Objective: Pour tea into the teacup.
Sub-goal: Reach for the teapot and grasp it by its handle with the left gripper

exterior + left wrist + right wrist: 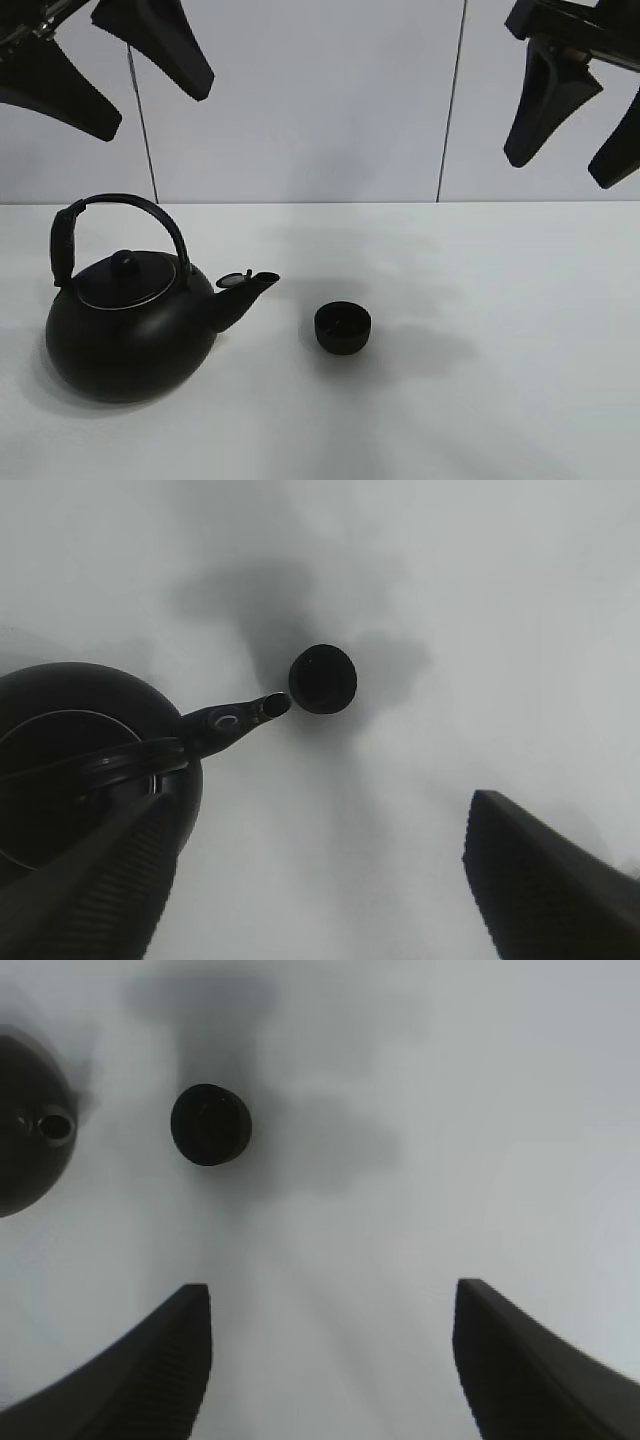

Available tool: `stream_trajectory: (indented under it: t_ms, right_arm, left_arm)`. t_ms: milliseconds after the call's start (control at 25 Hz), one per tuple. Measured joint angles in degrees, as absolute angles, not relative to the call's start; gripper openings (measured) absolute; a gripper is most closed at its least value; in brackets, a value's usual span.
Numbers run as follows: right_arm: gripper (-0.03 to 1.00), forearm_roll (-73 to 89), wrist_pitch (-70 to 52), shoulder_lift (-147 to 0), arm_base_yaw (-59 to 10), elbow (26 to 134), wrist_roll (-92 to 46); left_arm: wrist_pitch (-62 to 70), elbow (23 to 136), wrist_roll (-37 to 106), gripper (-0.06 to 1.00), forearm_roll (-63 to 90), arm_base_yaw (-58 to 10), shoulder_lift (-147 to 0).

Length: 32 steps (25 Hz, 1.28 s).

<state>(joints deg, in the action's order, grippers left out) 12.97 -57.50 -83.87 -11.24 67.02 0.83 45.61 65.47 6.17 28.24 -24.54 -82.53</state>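
The small glossy black teacup (343, 327) stands upright on the white table near the middle; it also shows in the left wrist view (322, 678) and the right wrist view (210, 1124). A big round black kettle (130, 320) with an arched handle stands left of it, spout (250, 285) pointing at the cup but not touching. No tea stream shows. My left gripper (105, 75) hangs open and empty high above the kettle. My right gripper (575, 130) hangs open and empty high at the right. The kettle also shows in the left wrist view (90, 770).
The white table (500, 380) runs back to a pale panelled wall (300, 100). Nothing else stands on it besides the kettle and cup.
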Motion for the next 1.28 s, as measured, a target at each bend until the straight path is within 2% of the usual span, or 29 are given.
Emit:
stream_trajectory:
  t_ms: [520, 1280]
  right_arm:
    - [0.48, 19.7, -54.5, -83.9, -11.2, 67.0, 0.8]
    - [0.48, 20.0, -54.0, -83.9, -11.2, 67.0, 0.8]
  left_arm:
    - [45.6, 65.5, 6.2, 0.57, 28.2, -24.5, -82.5]
    - [41.0, 65.5, 8.3, 0.57, 28.2, -24.5, -82.5]
